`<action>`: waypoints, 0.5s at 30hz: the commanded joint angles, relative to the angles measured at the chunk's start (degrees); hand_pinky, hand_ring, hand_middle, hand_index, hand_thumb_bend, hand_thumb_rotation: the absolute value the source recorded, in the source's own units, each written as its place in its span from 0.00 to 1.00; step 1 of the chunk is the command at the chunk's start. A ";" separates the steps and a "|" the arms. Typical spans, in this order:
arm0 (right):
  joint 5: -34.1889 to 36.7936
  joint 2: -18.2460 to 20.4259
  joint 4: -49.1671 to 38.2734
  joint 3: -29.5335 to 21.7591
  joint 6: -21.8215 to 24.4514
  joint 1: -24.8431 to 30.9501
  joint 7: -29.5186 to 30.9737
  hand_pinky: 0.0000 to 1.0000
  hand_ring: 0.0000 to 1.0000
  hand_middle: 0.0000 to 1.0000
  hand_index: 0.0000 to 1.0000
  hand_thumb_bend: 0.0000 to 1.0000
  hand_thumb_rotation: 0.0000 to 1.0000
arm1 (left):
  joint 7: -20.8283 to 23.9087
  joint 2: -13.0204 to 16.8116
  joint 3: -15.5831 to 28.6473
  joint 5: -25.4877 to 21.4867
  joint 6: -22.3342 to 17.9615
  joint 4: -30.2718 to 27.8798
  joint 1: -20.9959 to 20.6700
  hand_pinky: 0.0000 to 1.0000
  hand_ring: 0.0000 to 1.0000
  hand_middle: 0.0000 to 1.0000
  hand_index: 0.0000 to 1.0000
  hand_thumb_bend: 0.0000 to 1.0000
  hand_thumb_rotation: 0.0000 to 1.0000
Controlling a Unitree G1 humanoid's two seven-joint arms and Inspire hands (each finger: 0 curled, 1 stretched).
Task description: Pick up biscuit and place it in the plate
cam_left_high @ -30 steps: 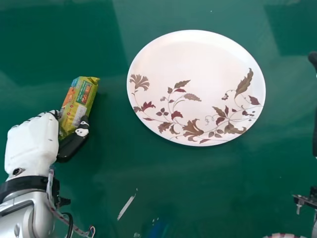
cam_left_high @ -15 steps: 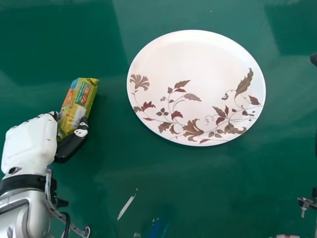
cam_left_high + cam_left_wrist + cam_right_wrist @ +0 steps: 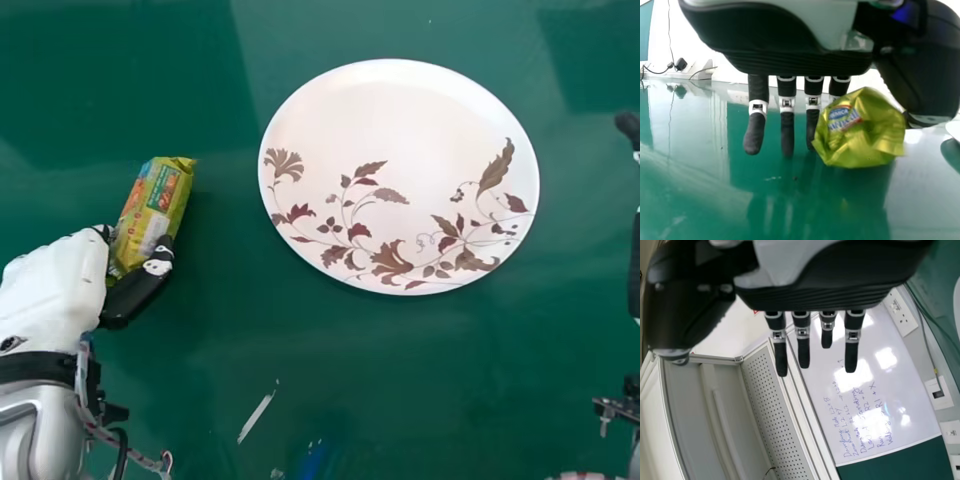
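At the left of the head view, my left hand (image 3: 52, 282) pinches the yellow-green biscuit packet (image 3: 160, 205) between its thumb and fingers. The packet points away from me at a slant, left of the white plate (image 3: 390, 170) and apart from it. In the left wrist view, my left hand (image 3: 756, 131) has the crinkled end of the biscuit packet (image 3: 862, 127) between thumb and fingertips. My right hand (image 3: 629, 127) is at the head view's right edge. In the right wrist view, the right hand (image 3: 851, 352) is open with straight fingers, holding nothing.
The plate with its leaf pattern lies on the glossy green table (image 3: 330, 370), and a stretch of green surface separates it from the packet. A whiteboard (image 3: 875, 390) and a cabinet (image 3: 715, 420) stand in the room in the right wrist view.
My left hand has shifted slightly to the left, and the packet has moved a little with it. The plate stays in place; the right hand has barely moved.
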 commanded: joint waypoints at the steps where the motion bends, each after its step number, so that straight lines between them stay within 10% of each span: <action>1: -0.49 0.36 0.54 0.32 -0.88 0.28 0.55 0.73 0.90 0.88 0.78 0.88 0.41 | -3.02 -4.14 0.54 -0.99 -0.38 -0.63 0.50 0.22 0.38 0.45 0.54 0.51 0.00; 15: -0.70 0.04 0.46 0.31 -0.77 1.08 0.40 0.78 0.91 0.86 0.78 0.88 0.45 | -5.44 -4.53 0.76 1.12 -2.69 -3.27 -4.90 0.20 0.38 0.45 0.53 0.51 0.00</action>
